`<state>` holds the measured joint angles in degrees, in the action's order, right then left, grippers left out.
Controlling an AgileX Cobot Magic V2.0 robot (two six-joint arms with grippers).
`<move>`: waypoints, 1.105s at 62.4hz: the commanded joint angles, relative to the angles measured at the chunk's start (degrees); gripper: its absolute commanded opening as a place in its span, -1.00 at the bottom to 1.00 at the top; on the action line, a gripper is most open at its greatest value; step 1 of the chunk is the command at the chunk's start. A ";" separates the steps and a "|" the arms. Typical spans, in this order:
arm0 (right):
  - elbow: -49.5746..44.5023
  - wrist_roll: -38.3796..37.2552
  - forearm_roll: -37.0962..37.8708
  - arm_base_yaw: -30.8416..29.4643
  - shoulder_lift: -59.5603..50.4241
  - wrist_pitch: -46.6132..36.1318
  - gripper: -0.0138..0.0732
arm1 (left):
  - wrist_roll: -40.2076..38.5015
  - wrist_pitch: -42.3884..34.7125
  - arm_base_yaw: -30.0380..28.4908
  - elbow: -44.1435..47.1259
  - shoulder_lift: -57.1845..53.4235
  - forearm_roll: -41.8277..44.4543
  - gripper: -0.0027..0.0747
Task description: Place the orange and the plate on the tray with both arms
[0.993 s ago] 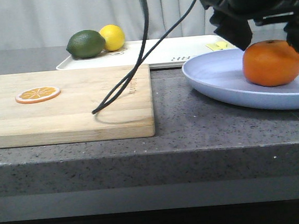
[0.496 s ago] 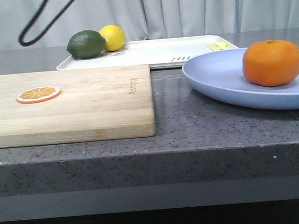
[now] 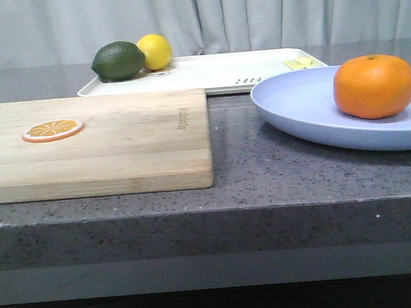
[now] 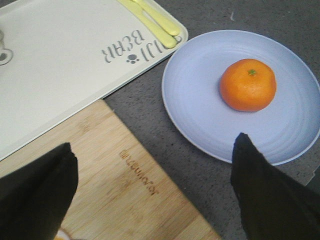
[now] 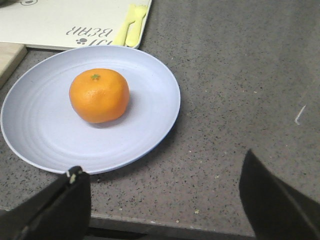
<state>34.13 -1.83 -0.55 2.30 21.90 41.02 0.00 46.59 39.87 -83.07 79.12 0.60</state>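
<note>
— Where is the orange point(image 3: 373, 86)?
— On the plate point(image 3: 310, 112), on the table point(image 3: 266, 185) beside the tray point(image 3: 206, 73).
— Your tools?
— My left tool point(image 4: 150, 195) and right tool point(image 5: 165, 200) both gape wide, empty.

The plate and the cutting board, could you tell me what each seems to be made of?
The plate looks like matte plastic or melamine: uniform pale blue-lavender, no glaze shine, though ceramic cannot be excluded. The cutting board appears to be unvarnished light wood, perhaps bamboo, with visible grain and a branded mark.

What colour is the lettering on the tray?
Dark grey lettering on the cream-white tray, clearest in the left wrist view.
</note>
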 commanded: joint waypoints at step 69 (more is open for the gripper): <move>6.60 0.66 0.17 0.10 7.39 2.63 0.73 | -0.57 -8.25 -8.93 30.95 -37.26 -0.60 0.64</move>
<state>37.02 -1.80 -0.55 2.30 25.65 44.73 0.00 43.04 31.09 -50.64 41.98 0.38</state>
